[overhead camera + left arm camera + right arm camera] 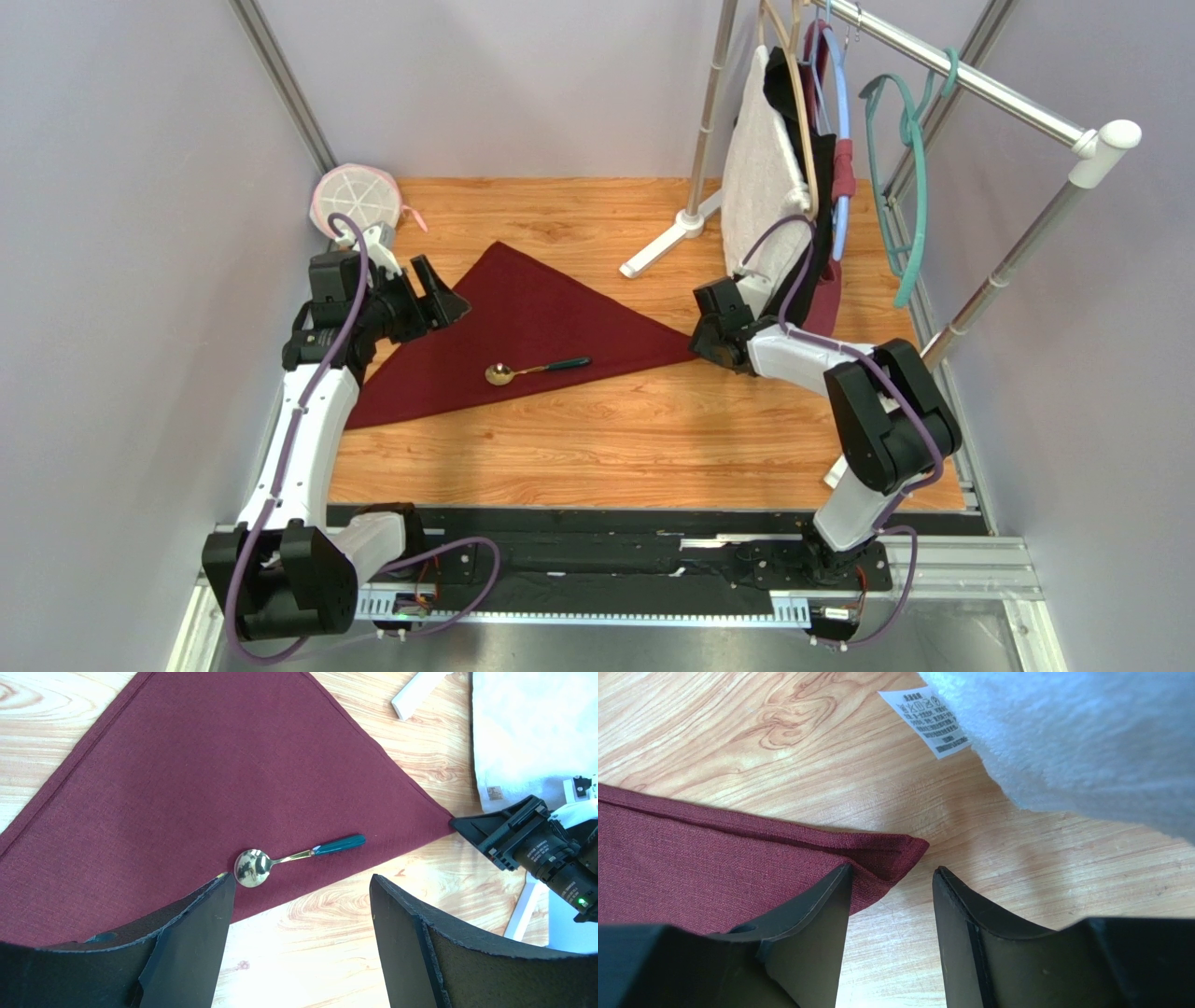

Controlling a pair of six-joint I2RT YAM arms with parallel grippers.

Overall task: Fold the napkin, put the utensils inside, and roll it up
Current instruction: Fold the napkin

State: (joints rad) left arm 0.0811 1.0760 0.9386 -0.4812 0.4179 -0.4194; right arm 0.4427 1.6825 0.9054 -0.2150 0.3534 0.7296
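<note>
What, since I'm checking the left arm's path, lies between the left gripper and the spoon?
Only bare cloth of the napkin; the top view shows nothing else between the left gripper and the spoon.

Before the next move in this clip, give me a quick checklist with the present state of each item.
1. Dark red cloth napkin folded into a triangle, lying flat: ok.
2. Gold spoon with dark green handle fully on the napkin: ok.
3. Left gripper with jaws open, holding nothing: ok.
4. Right gripper at the napkin's right corner, jaws open: ok.
5. Right gripper low enough to pinch that corner: cannot tell.
6. White fleecy garment clear of the right gripper: ok, but close.
</note>
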